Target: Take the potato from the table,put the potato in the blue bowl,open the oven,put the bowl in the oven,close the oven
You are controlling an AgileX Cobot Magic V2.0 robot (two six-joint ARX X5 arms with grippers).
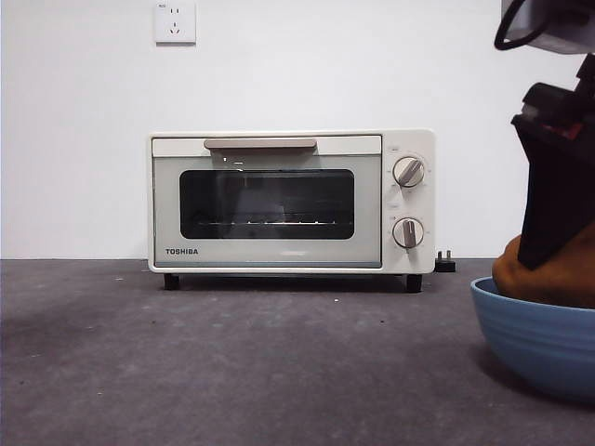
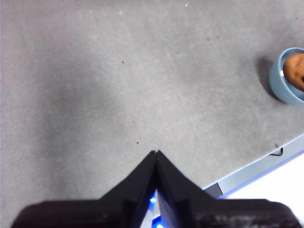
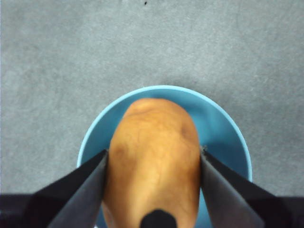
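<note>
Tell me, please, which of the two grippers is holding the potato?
The right gripper: its jaws flank the potato over the blue bowl; the left gripper is shut, empty.

The right gripper (image 3: pixel 154 154) points down at a slant, its two black jaws spread wide and pressed against either side of the potato (image 3: pixel 154 156). In the front view this arm hangs in from the upper right edge, dark and large, its tip seemingly low. The left gripper (image 2: pixel 155 153) hovers high, apart, jaws pressed together at their tips and holding nothing
</note>
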